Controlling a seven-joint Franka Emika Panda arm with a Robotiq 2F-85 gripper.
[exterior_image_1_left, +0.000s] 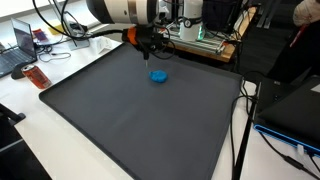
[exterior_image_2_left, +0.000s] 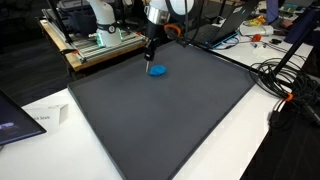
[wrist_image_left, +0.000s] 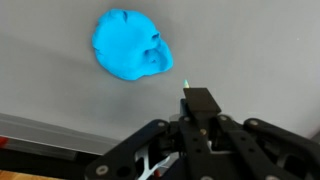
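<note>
I am looking over a white table (exterior_image_1_left: 40, 145) that is carrying a big dark grey mat (exterior_image_1_left: 140, 115), which is lying flat and covering most of the top. A blue lump (exterior_image_1_left: 158, 76) is sitting directly on the mat, near its far edge in both exterior views. Off the mat, a laptop (exterior_image_1_left: 18, 50) and an orange object (exterior_image_1_left: 33, 76) are resting on the bare tabletop, and cables (exterior_image_2_left: 285, 85) are trailing past one corner.

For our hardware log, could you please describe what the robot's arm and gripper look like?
The arm has thick, rounded white links, with an orange band at the wrist. The gripper is matte black: angular linkage bars ending in blocky fingers. No markings are legible.
</note>
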